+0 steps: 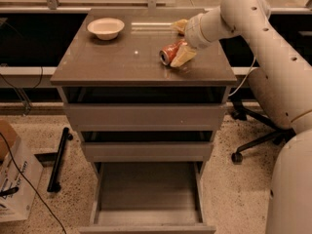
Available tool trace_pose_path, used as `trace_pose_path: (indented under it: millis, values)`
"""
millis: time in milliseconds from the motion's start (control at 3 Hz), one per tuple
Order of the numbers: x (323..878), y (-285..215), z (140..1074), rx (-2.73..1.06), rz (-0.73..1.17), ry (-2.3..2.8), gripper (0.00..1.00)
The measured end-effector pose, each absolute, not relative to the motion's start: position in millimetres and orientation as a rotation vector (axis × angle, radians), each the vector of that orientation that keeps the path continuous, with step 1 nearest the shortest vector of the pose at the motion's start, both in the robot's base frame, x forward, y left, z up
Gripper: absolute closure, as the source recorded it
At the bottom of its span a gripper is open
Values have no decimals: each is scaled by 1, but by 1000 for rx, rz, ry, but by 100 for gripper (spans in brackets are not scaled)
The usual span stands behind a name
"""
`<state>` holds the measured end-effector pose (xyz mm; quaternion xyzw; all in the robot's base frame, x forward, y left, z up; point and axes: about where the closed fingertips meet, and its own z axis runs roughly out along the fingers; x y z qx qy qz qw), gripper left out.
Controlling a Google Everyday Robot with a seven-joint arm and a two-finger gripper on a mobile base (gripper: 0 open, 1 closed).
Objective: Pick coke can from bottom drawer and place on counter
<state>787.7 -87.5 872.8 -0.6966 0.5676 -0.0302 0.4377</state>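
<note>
The coke can [170, 52] is already on the counter [122, 65], lying on its side on the counter's right half, silver end turned toward the counter's front left. The gripper [179, 56] is right against it on the side nearer the counter's right edge. It has let go of the can. The step in hand looks like the release, and a can on its side will roll. The can's weight should rest fully on the counter before the gripper moves off, and the gripper should leave straight up, not sideways. The counter is glossy and flat, with nothing to stop a roll. A pale bowl [106, 27] sits at its far left, and an orange ball [178, 25] is hidden at its far right behind the arm. Below the counter the bottom drawer [146, 189] stands pulled out with nothing in it. An office chair [253, 140] stands to the counter's right and a cardboard box [14, 174] to its left, both on the speckled floor.
</note>
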Motion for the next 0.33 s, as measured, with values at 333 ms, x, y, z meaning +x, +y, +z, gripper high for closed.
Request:
trace_pose_path:
  millis: [333]
  values:
    - [788,-87,873,-1733,-75,1410,0]
